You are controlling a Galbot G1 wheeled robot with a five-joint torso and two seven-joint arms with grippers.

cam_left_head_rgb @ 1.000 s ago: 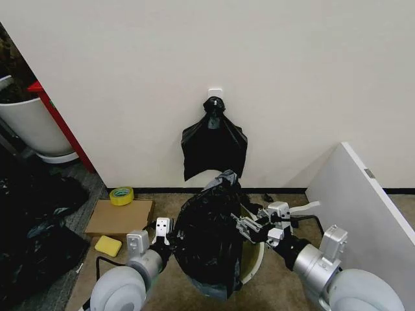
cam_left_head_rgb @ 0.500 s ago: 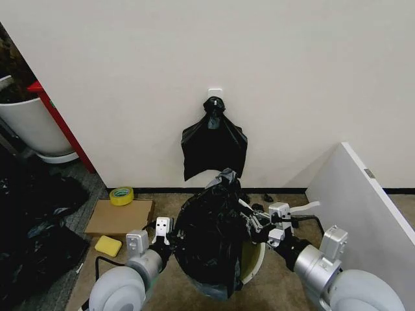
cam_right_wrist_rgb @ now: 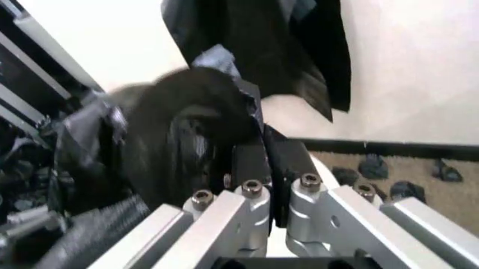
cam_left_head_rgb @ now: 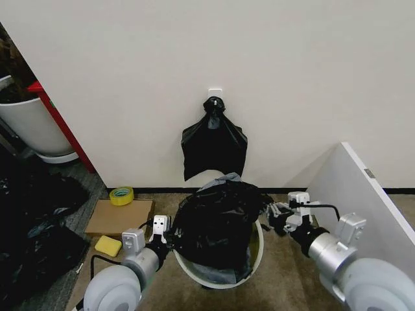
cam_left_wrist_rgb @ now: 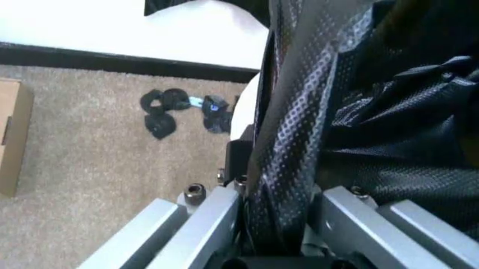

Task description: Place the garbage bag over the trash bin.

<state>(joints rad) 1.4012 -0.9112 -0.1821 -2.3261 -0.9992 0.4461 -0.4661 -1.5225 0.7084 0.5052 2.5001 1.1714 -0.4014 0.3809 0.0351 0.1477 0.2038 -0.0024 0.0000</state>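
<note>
My right gripper (cam_left_head_rgb: 277,212) had pulled the garbage bag (cam_left_head_rgb: 217,223) outward across the trash bin (cam_left_head_rgb: 257,254) rim, clamping film. My left gripper (cam_left_wrist_rgb: 279,219) held the opposite edge. Bag now spanned the opening.

Garbage bag (cam_left_head_rgb: 217,223) — thin glossy crinkled black plastic, trash bin (cam_left_head_rgb: 258,249) — smooth cream-white plastic, matt carpet (cam_left_head_rgb: 285,285)

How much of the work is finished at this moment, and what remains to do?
Done: the garbage bag sits bunched over the trash bin. In hand: the left gripper pinches bag film at the bin's left side; the right gripper is at the bin's right side. Left: the near rim is bare, so the bag must be spread and pulled down around it.
</note>
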